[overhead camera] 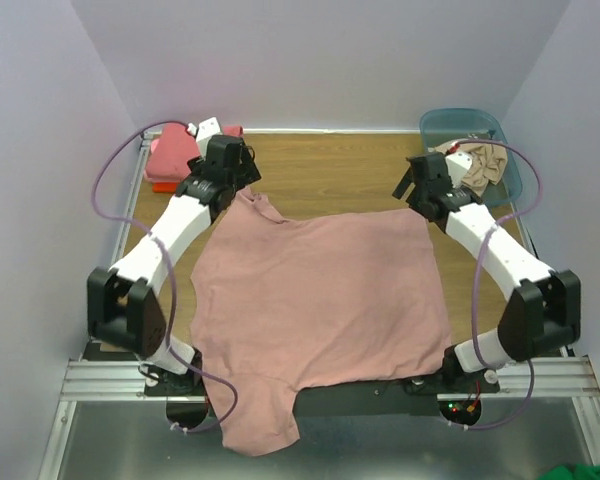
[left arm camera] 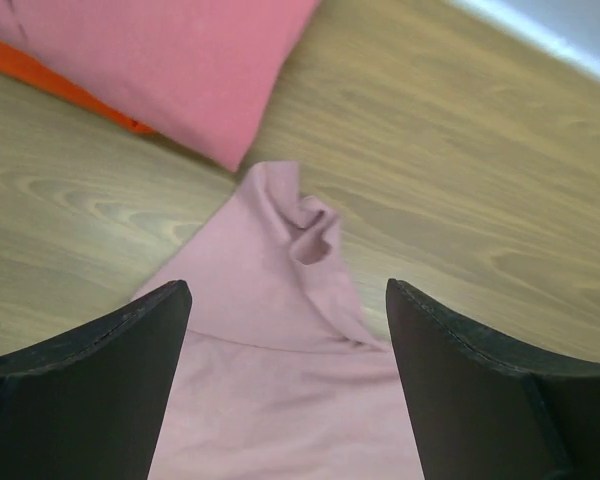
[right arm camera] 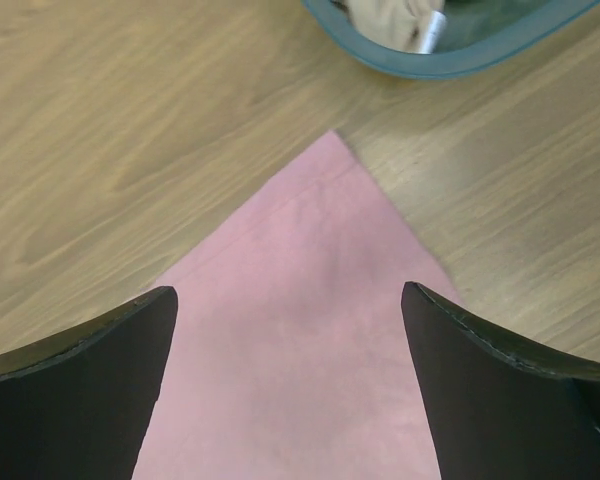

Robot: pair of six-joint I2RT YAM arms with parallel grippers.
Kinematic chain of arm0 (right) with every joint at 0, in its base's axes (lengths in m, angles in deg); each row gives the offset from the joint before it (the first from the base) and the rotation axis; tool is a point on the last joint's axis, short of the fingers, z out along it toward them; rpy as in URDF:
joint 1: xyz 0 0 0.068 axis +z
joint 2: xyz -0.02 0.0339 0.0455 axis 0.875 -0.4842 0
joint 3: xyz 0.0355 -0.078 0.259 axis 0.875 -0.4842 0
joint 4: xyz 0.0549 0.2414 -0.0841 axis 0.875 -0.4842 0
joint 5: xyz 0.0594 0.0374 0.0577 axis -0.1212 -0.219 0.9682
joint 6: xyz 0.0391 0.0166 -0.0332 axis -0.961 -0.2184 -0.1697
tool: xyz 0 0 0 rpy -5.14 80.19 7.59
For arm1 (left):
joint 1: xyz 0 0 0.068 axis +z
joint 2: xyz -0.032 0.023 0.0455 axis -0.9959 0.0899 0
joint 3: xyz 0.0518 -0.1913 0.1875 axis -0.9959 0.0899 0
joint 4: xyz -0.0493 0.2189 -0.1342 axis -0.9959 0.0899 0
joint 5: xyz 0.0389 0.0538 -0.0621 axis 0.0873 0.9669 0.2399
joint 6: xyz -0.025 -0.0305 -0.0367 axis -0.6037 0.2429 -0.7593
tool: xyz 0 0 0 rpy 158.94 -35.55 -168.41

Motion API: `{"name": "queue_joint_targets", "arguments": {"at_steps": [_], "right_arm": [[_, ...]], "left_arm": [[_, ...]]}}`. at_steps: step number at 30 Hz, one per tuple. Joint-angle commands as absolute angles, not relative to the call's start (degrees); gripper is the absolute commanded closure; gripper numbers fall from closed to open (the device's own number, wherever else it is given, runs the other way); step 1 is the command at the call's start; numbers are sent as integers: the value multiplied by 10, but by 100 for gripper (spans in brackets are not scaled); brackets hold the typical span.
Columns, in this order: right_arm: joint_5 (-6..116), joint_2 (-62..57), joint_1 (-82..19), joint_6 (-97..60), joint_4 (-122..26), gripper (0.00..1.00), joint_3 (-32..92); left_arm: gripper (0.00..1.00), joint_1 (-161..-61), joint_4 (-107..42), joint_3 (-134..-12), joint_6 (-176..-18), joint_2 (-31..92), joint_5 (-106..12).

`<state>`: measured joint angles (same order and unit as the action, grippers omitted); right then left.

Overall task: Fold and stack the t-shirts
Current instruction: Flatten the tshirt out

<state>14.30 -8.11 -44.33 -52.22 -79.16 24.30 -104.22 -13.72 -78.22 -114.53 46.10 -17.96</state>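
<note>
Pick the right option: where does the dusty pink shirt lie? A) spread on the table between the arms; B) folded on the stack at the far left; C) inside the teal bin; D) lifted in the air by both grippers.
A: the dusty pink shirt lies spread on the table, and the left gripper and right gripper are open over its far corners.

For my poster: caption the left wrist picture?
Open left end effector over a bunched corner of the dusty pink t-shirt, near a coral-pink shirt atop an orange-red one.
</note>
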Motion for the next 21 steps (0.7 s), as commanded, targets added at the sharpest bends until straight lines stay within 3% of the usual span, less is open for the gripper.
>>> {"name": "queue_joint_targets", "arguments": {"at_steps": [1, 8, 11, 18, 21], "right_arm": [[239, -4, -441, -493, -748, 0, 181], [327, 4, -440, -443, -690, 0, 110], [332, -40, -440, -433, -688, 0, 118], [295, -146, -440, -434, -673, 0, 149], [280, -189, -440, -430, -671, 0, 171]], "left_arm": [[9, -1061, -152, -687, -1177, 363, -162], [9, -1093, -211, -515, -1192, 261, -220], [9, -1094, -227, -498, -1189, 270, -240], [8, -1093, -260, -512, -1181, 403, -255], [8, -1085, -251, -571, -1172, 487, -243]]}}
